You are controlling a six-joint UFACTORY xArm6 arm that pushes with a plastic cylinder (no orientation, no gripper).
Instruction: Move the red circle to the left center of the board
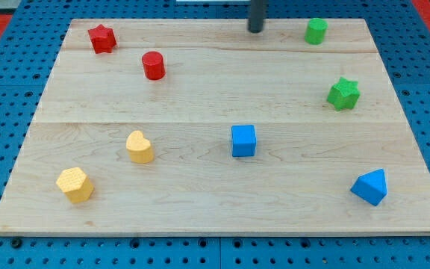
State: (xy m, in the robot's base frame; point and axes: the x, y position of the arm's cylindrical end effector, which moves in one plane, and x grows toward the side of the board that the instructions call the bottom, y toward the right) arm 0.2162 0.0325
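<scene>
The red circle point(153, 65) is a short red cylinder standing in the upper left part of the wooden board point(200, 187). My tip point(255, 31) is at the view's top, right of centre, near the board's far edge. It is well to the right of the red circle and a little above it, touching no block.
A red star point(102, 38) lies up and left of the red circle. A yellow heart point(139, 146) and a yellow hexagon point(75, 184) sit at lower left. A blue cube point(243, 140), a blue triangle point(370, 187), a green star point(343, 93) and a green cylinder point(316, 31) lie to the right.
</scene>
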